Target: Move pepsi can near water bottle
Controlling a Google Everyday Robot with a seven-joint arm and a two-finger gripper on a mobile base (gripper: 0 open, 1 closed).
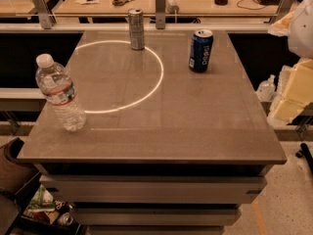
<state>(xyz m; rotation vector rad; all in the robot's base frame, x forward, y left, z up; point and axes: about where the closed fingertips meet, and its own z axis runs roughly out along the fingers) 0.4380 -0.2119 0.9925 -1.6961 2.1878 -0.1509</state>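
The pepsi can (200, 50) is dark blue with white lettering and a silver top. It stands upright at the back right of the grey table (186, 126). The water bottle (58, 93) is clear and ribbed, with a white cap and a red-and-white label. It stands at the table's left edge, leaning slightly. My gripper (293, 89) shows as pale cream parts at the right edge of the view. It is beyond the table's right side, well apart from the can and holding nothing that I can see.
A taller slim silver-grey can (136, 29) stands at the back centre, on a bright ring of light (159, 77) on the tabletop. A small clear bottle (266, 88) sits low past the right edge. A desk with scissors (125, 1) lies behind.
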